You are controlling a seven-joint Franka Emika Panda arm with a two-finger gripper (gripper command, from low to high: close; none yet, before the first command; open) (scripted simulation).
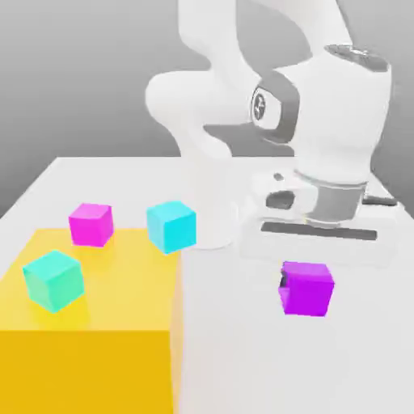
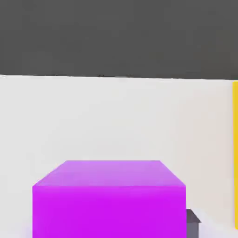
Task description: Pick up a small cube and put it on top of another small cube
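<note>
1. Take the yellow block (image 1: pixel 89 323) as your landmark: it is the large slab at the exterior view's left, resting on the white table (image 1: pixel 242 356).
2. Your small cube (image 1: pixel 307 288), the violet-purple one, is well off that block toward the exterior view's right, over the bare table and directly beneath the arm's hand.
3. The gripper (image 1: pixel 306 279) is down at that cube. You can see a dark finger (image 1: pixel 284 280) against the cube's side in the exterior view, and a grey fingertip (image 2: pixel 192 222) beside the cube (image 2: pixel 109 200) in the hand view.
4. You cannot tell from these pictures whether the fingers are pressed onto the cube or only flank it, so treat the grasp as unconfirmed. You also cannot tell whether the cube rests on the table or is lifted just clear of it.
5. On the yellow block you have a teal cube (image 1: pixel 53 280) sitting toward its near left corner, and a magenta cube (image 1: pixel 90 224) at its far edge.
6. A cyan cube (image 1: pixel 171 226) is at the block's far corner, on the side nearest the arm, close beside the magenta one but not touching it.
7. In the hand view, a strip of the yellow block (image 2: pixel 235 153) shows at the frame's edge, apart from the violet-purple cube.
8. The white arm (image 1: pixel 323 121) rises behind the block and bends over toward your cube.
</note>
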